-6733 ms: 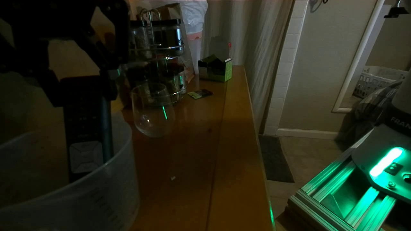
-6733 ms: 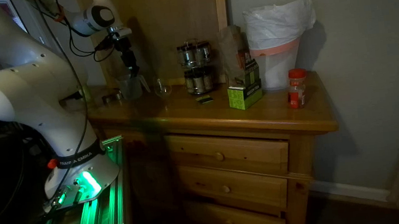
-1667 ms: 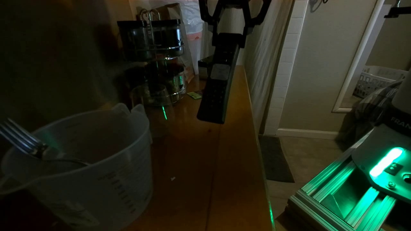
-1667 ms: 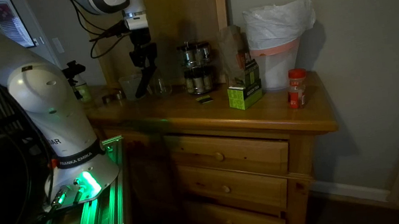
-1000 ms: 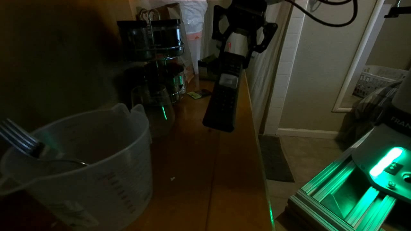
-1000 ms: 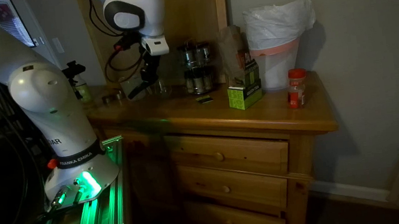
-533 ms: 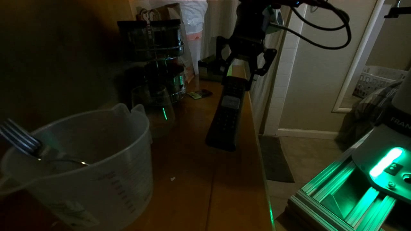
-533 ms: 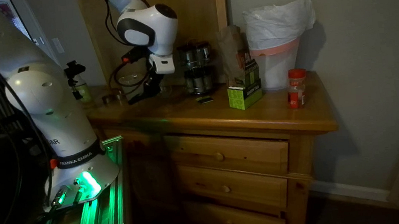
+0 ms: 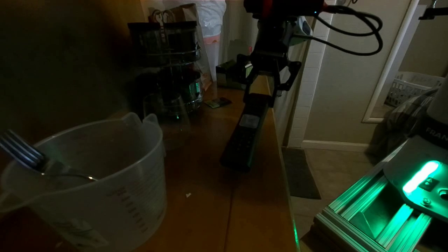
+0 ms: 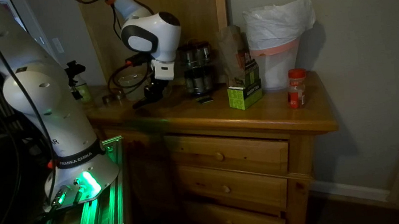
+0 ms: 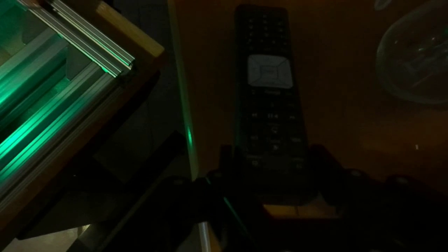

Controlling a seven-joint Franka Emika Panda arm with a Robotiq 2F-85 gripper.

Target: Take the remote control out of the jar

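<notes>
All three views are dim. A green status light (image 9: 421, 177) saturates to near white and tints the slotted metal frame (image 9: 395, 224) green. In the wrist view, the lower end of the remote control (image 11: 269, 101) merges with the near-black gripper (image 11: 272, 159).

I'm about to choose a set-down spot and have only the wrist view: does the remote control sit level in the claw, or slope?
Observer: Both exterior views show the remote control sloping, its free end lower than the end in the claw.
Operator: Is anything at the mouth of the jar?
Observer: Yes, a fork, tines up at the rim.
Operator: And what stands at the end of the dresser farthest from the claw?
Observer: A container with a red lid.
</notes>
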